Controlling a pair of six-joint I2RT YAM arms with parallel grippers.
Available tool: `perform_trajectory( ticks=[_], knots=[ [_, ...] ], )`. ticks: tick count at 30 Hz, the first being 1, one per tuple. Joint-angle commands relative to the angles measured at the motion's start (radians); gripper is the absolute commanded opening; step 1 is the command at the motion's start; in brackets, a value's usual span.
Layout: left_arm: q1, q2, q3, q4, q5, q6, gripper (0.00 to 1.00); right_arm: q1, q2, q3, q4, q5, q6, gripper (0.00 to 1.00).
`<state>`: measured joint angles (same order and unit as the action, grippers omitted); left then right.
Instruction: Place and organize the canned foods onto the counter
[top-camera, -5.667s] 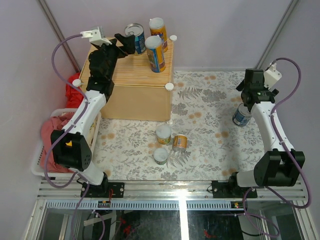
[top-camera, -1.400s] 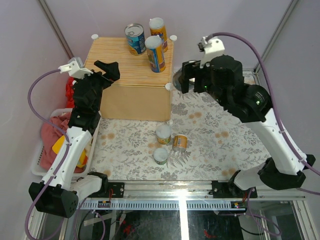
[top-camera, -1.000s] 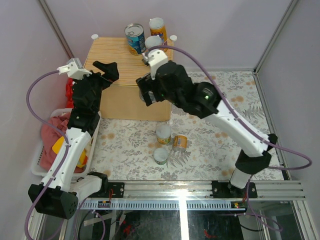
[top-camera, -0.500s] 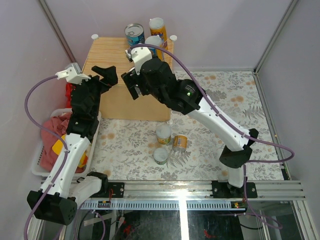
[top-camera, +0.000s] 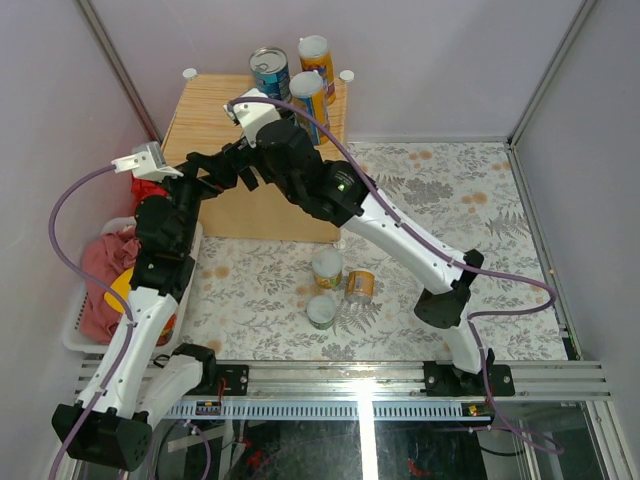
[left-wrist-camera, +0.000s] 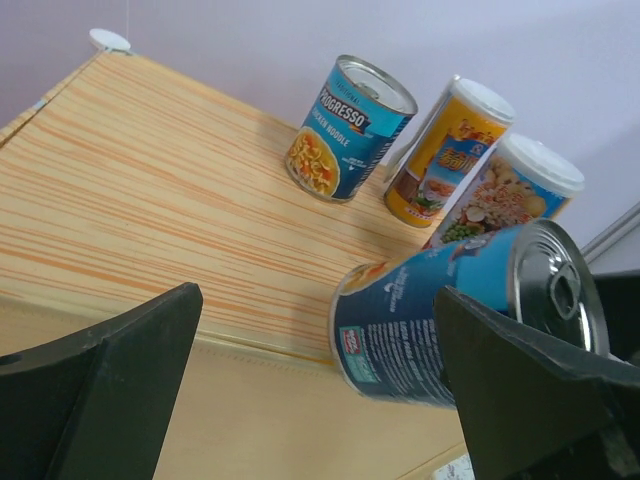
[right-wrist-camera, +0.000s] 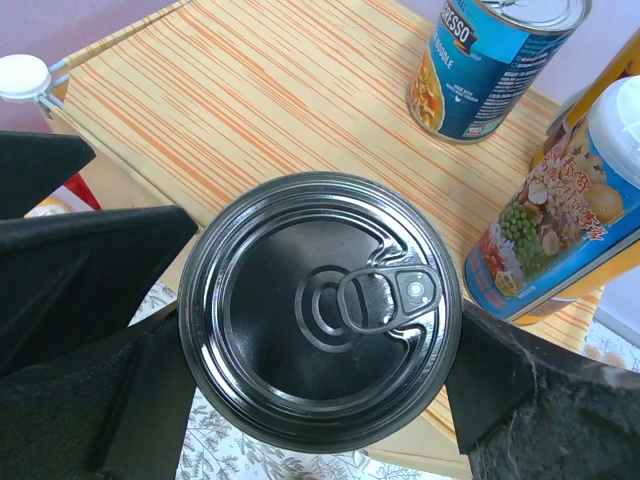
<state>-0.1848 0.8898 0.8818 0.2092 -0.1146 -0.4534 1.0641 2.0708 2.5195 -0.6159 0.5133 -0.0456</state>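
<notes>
My right gripper (right-wrist-camera: 320, 400) is shut on a wide blue can (right-wrist-camera: 320, 310), lid towards the wrist camera. In the left wrist view this can (left-wrist-camera: 440, 320) hangs tilted just over the front edge of the counter (left-wrist-camera: 150, 200). My left gripper (left-wrist-camera: 320, 400) is open and empty, facing that can from the front. In the top view both grippers meet at the counter's front left, right (top-camera: 248, 168) and left (top-camera: 200, 172). On the counter's (top-camera: 200, 110) back edge stand a blue Progresso can (top-camera: 270, 72) and two tall orange-and-blue cans (top-camera: 316, 55) (top-camera: 308, 100).
Three short cans (top-camera: 327, 268) (top-camera: 360, 285) (top-camera: 321, 311) lie on the floral mat in front of the counter. A white basket of clothes (top-camera: 100, 280) stands at the left. White knobs (top-camera: 189, 73) (top-camera: 347, 75) mark the counter's back corners.
My right arm has swung from the right side leftward across the counter with the blue can, ending at its front left. My left gripper has drawn back and down a little.
</notes>
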Motion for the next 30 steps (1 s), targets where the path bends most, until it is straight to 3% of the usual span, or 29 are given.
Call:
perform_trajectory(
  ticks=[1,9,24,30],
  knots=[
    [-0.007,-0.032,-0.021,0.082,0.051,0.074,1.0,-0.008,-0.053,0.105,0.215,0.063,-0.033,0.0],
    [-0.007,-0.047,-0.039,0.081,0.07,0.096,1.0,-0.041,-0.043,0.112,0.192,0.047,0.013,0.01],
    [-0.007,-0.039,-0.055,0.101,0.087,0.128,1.0,-0.104,0.007,0.124,0.16,-0.047,0.11,0.17],
    [-0.007,-0.028,-0.058,0.118,0.085,0.142,1.0,-0.11,0.032,0.141,0.169,-0.09,0.117,0.33]
  ],
)
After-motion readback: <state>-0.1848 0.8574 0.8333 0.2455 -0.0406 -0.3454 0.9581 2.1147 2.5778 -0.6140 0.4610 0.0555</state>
